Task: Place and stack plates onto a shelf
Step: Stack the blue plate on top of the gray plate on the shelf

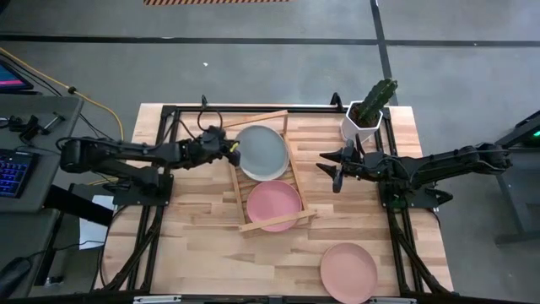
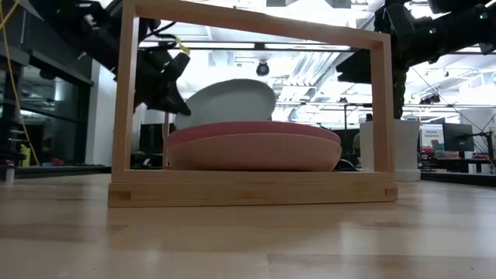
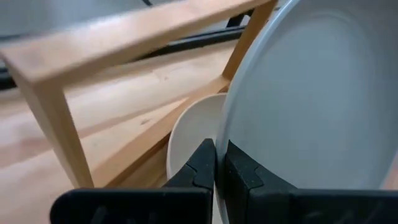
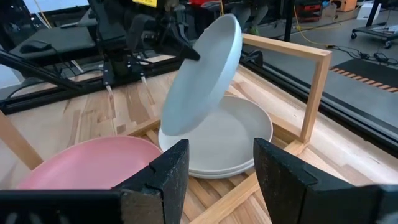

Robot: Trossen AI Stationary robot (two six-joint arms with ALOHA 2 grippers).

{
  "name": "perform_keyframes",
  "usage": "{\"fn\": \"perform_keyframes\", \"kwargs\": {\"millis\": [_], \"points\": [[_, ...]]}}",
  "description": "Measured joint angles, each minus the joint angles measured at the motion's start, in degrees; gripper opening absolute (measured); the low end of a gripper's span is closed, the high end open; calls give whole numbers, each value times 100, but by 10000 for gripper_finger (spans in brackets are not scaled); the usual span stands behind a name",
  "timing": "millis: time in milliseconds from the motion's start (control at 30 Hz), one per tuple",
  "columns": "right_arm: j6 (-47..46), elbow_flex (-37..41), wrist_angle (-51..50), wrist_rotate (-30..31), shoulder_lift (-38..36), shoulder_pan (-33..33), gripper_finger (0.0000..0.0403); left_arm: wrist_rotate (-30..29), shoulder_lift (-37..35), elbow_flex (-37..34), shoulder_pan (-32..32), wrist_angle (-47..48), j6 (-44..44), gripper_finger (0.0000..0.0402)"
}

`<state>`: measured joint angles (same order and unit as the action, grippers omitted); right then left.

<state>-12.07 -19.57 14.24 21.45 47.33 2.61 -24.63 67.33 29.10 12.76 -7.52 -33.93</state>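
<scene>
My left gripper is shut on a pale mint-blue plate over the far half of the wooden shelf. The plate stands tilted above a stack of pale plates in that half. A pink plate lies in the shelf's near half; the low view shows pink plates stacked there. Another pink plate rests flat on the table near its near edge. My right gripper hovers open to the right of the shelf, touching nothing. My left gripper pinches the mint-blue plate's rim between its two fingers, one on each face. It comes from the table's left, slanting down. The plate is tilted, rising higher away from my fingers; its low edge is down by the stack, touching or not I cannot tell.
A white pot with a cactus stands at the table's far right corner, close behind my right arm. The shelf's raised frame rails surround the plates. Bare tabletop lies left of and in front of the shelf.
</scene>
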Motion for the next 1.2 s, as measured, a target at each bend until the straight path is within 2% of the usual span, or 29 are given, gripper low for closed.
{"fn": "perform_keyframes", "kwargs": {"millis": [300, 533, 667, 867, 1200], "points": [[-38, 0, 61, 67, 0, 0, 162, -9, 137, -212, -7, -378, -133, 1], [-95, 0, 61, 76, 0, -7, 162, -7, 662, -214, -7, -561, -35, 1], [-94, 0, 59, 75, 0, -7, 162, -80, 945, -214, -7, -1033, 22, 1], [-94, 0, 57, 74, 0, -7, 162, 28, 1054, -122, -7, -1002, 149, 1], [-94, 0, 39, 72, 0, -7, 162, 214, 1060, -120, -7, -998, 325, 39]]}}
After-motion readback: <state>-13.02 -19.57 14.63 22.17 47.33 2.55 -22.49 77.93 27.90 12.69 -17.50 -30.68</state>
